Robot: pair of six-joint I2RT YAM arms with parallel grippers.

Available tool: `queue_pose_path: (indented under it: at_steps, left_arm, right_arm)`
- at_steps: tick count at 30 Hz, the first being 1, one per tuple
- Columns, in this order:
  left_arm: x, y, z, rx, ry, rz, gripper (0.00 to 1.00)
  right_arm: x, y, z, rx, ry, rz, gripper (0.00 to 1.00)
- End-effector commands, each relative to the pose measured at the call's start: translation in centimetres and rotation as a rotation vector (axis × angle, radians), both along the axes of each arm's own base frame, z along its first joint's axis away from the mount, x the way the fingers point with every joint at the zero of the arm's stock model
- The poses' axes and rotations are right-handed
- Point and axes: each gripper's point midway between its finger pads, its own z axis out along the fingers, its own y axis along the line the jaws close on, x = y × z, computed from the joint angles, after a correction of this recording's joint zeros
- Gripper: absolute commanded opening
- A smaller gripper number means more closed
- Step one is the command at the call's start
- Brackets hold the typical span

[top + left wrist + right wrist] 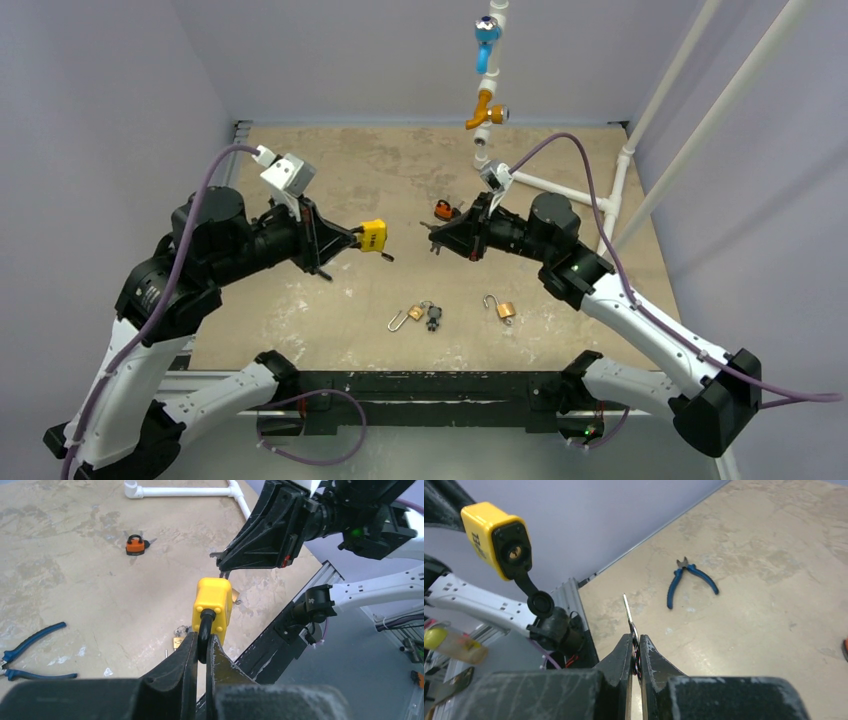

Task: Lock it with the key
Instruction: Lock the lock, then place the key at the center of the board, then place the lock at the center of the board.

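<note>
My left gripper [352,238] is shut on the black shackle of a yellow padlock [373,235] and holds it in the air above the table. In the left wrist view the padlock [212,602] sticks out past my fingers [187,655]. Its keyhole face and hanging black cover show in the right wrist view [499,537]. My right gripper [436,236] is shut on a thin metal key [627,611] that points at the padlock, a short gap away. The key tip [220,555] shows just above the padlock in the left wrist view.
An orange padlock [445,210] lies behind the right gripper. Two brass padlocks [410,314] [503,309] lie open near the front edge, one with keys. Blue pliers [686,580] lie on the table. White pipes with valves [487,75] stand at the back right.
</note>
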Motion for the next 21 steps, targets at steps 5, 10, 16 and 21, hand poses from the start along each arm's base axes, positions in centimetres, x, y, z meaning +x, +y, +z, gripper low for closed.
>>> queue_pose_path:
  at_steps: [5,10,16,21]
  left_arm:
    - [6.3,-3.0,-4.8,0.041,0.148,0.131,0.00]
    - [10.7,-3.5,-10.2,0.176,0.258,0.252,0.00]
    - [15.1,-3.4,-17.4,0.270,0.411,0.342,0.00]
    - [17.8,-3.3,-22.8,0.269,0.562,0.383,0.00]
  right_arm:
    - [5.5,-1.6,-4.4,-0.082,0.134,-0.310,0.00]
    - [7.5,-0.3,-8.5,-0.136,0.224,-0.377,0.00]
    - [9.9,1.6,-13.5,-0.248,0.319,-0.452,0.00]
    - [11.6,3.5,-18.3,-0.328,0.395,-0.479,0.00]
